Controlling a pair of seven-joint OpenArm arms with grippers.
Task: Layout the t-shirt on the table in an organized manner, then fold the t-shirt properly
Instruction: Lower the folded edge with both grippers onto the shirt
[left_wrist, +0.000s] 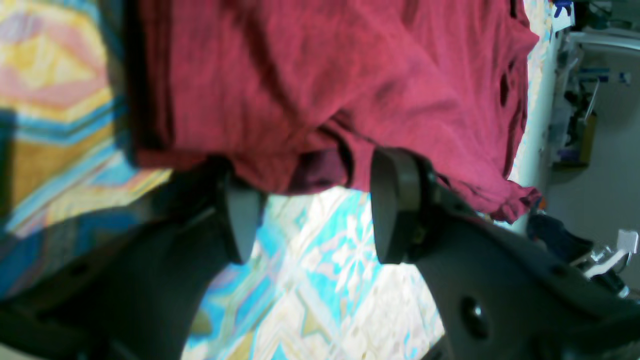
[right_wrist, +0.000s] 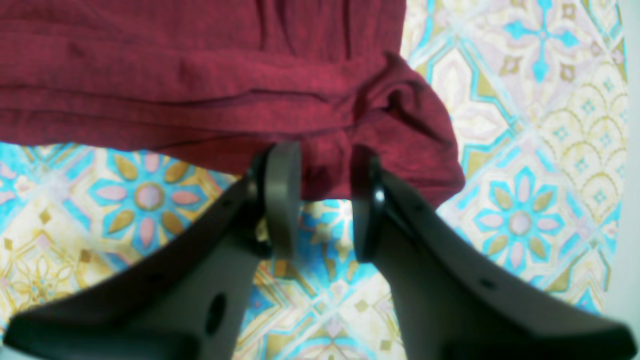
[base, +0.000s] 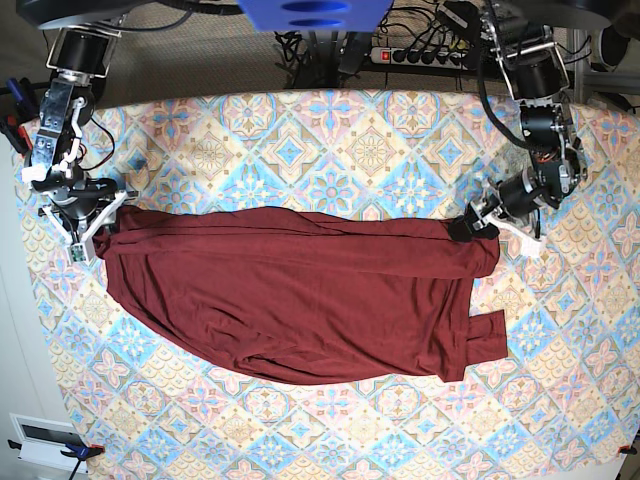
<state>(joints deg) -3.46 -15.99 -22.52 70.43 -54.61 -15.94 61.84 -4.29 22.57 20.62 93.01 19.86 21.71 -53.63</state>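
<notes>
T-shirt: the dark maroon t-shirt (base: 300, 300) lies spread across the middle of the patterned surface (base: 330, 130), its long axis running side to side; its top edge is bunched into ridges, and folded layers stick out at its lower corner on the left arm's side.
Step in hand: judged to be the laying-out stage; no proper fold has been made.
Left claw: the left claw (left_wrist: 310, 210) stands partly open at the cloth's edge; fabric hangs over the gap, but neither pad presses on it, so nothing is held.
Right claw: the right claw (right_wrist: 325, 200) is partly closed, a bunched corner of the garment lying below its pads, not held.
Next move: probably both claws must close on the edge, so both arms can draw the top edge taut.
Care needed: pull evenly, or the ridges may stay.
</notes>
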